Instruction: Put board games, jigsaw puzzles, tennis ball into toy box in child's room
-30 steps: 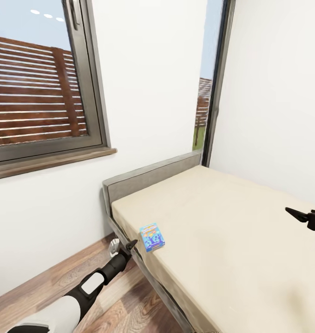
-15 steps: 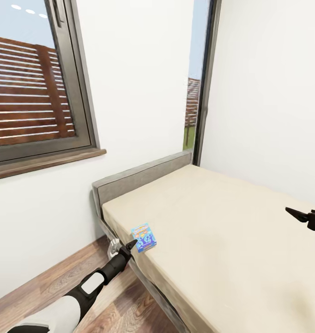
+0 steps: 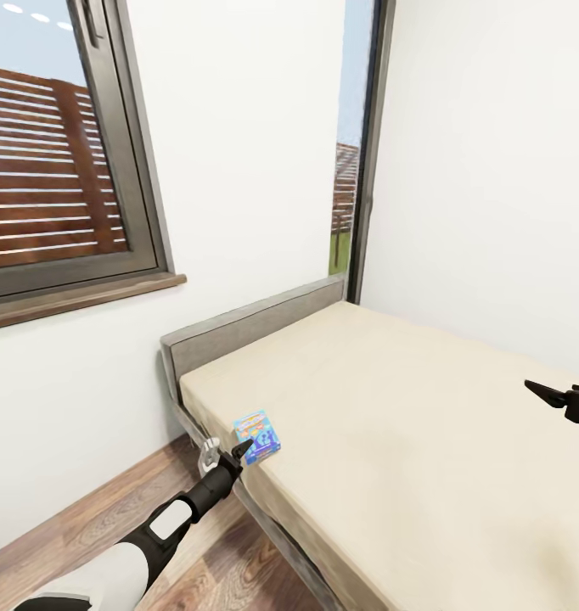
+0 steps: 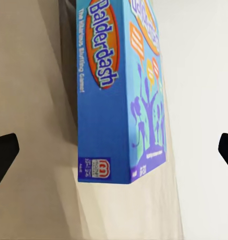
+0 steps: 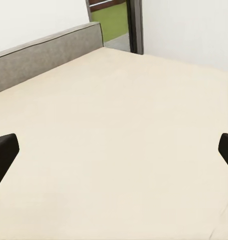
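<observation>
1. Board game (image 3: pixel 257 436), light blue, is seen lying flat near the bed (image 3: pixel 425 424) corner by the headboard.
2. Left end effector (image 3: pixel 238 447) is held spread, fingers wide of the box's edge, judged lined up for a grasp.
3. Right end effector (image 3: pixel 551 394) is held spread over bare sheet, idle.
</observation>
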Available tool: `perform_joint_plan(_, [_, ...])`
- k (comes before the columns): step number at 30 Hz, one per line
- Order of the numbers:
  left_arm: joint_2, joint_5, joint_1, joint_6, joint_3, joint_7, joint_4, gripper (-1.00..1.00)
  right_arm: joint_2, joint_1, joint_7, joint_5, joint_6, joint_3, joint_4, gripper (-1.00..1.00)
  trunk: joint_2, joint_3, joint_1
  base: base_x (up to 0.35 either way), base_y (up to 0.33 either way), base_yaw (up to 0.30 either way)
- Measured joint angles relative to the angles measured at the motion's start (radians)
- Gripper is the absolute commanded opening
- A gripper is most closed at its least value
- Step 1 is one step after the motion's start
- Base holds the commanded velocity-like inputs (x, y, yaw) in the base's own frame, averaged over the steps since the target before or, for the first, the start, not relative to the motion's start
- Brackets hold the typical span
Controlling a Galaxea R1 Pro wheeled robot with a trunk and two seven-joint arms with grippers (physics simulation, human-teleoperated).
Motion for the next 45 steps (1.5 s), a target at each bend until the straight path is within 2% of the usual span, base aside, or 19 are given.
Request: perform_joint_plan(45, [-0.021, -0.014, -0.012, 0.012, -0.014, -0.026, -0.023, 1.00, 0.000, 0.000, 0.000, 0.000, 0.000, 0.002, 0.000, 1.00, 0.000, 0.000, 0.000, 0.000, 0.000, -0.001])
